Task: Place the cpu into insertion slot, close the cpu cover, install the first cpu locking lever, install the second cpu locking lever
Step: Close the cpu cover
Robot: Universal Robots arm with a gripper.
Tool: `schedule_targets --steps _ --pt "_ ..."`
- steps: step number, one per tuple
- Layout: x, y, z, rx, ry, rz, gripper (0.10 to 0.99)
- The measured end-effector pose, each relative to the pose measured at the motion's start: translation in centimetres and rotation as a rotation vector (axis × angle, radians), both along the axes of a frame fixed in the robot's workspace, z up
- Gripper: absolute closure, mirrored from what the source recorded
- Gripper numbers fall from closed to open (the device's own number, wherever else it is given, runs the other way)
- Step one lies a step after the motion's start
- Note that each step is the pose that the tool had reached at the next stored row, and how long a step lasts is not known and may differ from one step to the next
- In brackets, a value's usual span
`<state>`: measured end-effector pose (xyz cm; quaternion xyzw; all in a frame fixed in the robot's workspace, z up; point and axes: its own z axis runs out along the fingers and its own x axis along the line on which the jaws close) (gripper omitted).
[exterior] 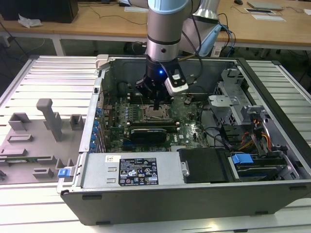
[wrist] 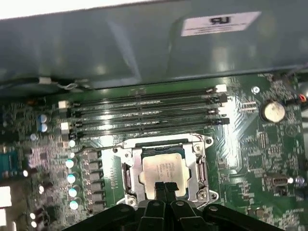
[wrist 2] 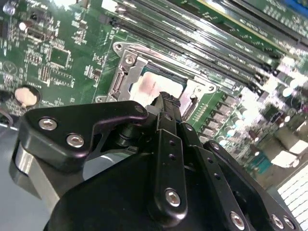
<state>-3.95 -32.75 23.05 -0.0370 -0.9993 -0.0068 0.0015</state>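
Observation:
The cpu [wrist: 166, 167] lies flat in the insertion slot [exterior: 156, 113], its silver top showing through the cut-out of the cpu cover [wrist: 133, 169]. The steel cover lies down around the chip. My gripper [wrist: 164, 187] hangs just above the chip's edge with its two black fingers pressed together, shut and with nothing between them. In the second wrist view the fingertips [wrist 2: 166, 100] stand over the cpu [wrist 2: 143, 86] inside the cover [wrist 2: 123, 77]. In the exterior view my gripper [exterior: 156, 108] points straight down at the socket. A thin wire lever [wrist: 98, 148] runs beside the socket.
Long memory slots [wrist: 144, 113] lie beside the socket. A black expansion card [exterior: 148, 132] sits on its other side. A power supply [exterior: 138, 171], a drive cage [exterior: 233, 99] and the case walls [exterior: 99, 104] ring the board. A coin battery [wrist: 272, 110] is nearby.

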Motion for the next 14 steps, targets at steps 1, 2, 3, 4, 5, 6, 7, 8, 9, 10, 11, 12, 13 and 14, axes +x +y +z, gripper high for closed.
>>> schedule_targets --steps 1,2,3,4,5,6,7,8,9,10,11,12,13,14 --pt "0.00 0.00 -0.03 0.000 -0.0133 0.020 0.980" --pt "0.00 0.00 -0.05 0.000 -0.0222 0.029 0.980" --pt "0.00 0.00 -0.06 0.000 -0.0256 0.035 0.980" --pt "0.00 0.00 -0.07 -0.001 -0.0287 0.049 0.980" --pt "-0.03 -0.04 -0.09 -0.001 -0.0295 0.059 0.980" --pt "-0.05 -0.09 -0.11 -0.001 -0.0296 0.066 0.980" --pt "-0.09 -0.14 -0.14 0.000 -0.0296 0.073 0.980" --pt "-0.11 -0.18 -0.15 0.000 -0.0296 0.078 0.980" --pt "-0.21 -0.23 -0.21 0.000 -0.0298 0.091 0.980" --pt "-0.21 -0.23 -0.21 0.000 -0.0297 0.096 0.980" --pt "-0.21 -0.24 -0.20 0.000 -0.0297 0.097 0.980" --pt "-0.23 -0.24 -0.20 0.000 -0.0298 0.097 0.980" --pt "-0.25 -0.24 -0.20 0.000 -0.0305 0.097 0.980" --pt "-0.25 -0.24 -0.20 0.000 -0.0307 0.097 0.980"
